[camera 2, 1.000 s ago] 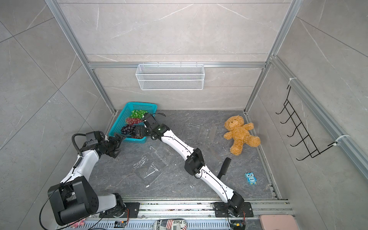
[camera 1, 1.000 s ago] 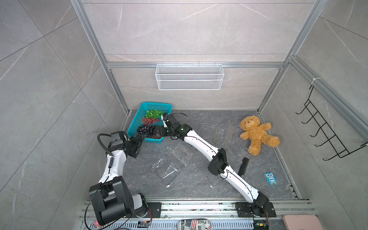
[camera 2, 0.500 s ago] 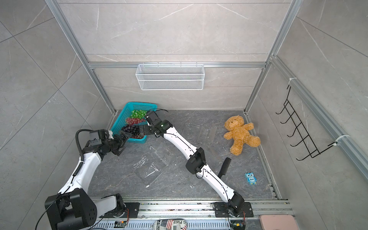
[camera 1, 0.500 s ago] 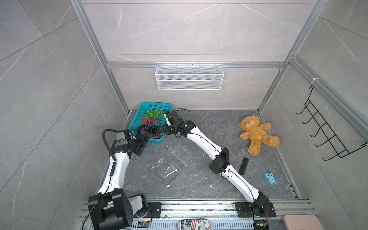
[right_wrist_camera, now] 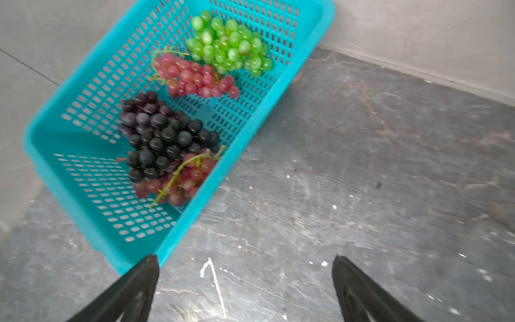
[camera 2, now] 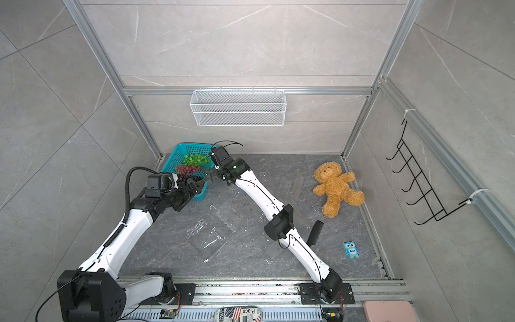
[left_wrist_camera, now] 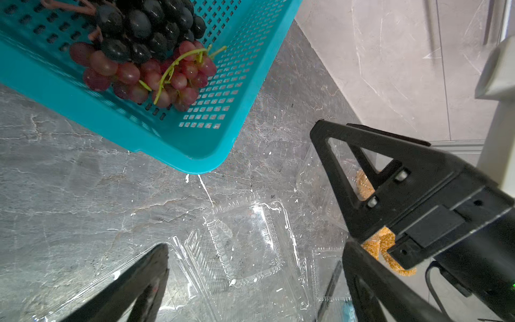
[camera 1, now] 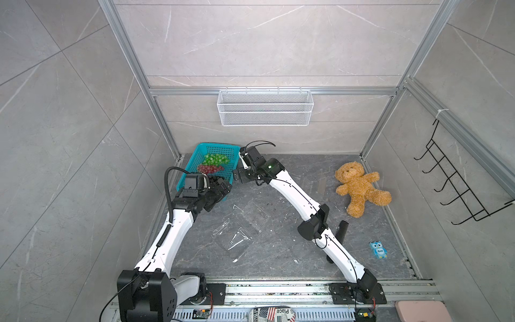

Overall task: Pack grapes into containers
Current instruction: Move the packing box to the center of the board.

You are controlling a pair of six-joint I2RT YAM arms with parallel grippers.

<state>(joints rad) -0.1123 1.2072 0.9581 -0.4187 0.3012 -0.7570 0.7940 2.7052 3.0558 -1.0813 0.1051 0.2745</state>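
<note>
Teal basket (right_wrist_camera: 44,145) of grapes (right_wrist_camera: 167,139), near left end effector (left_wrist_camera: 255,246), right end effector (right_wrist_camera: 245,258), both apart, probably empty

basket (left_wrist_camera: 111,122) stood open on top, grapes (right_wrist_camera: 167,139) reachable from above; its wall and clear containers (left_wrist_camera: 245,239) cluttered adjoining floor (right_wrist_camera: 362,167).

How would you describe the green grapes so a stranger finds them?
Find the teal basket in the far left corner of the floor. The green grapes lie at its far end, beside a red bunch; no other bunch is green.
</note>
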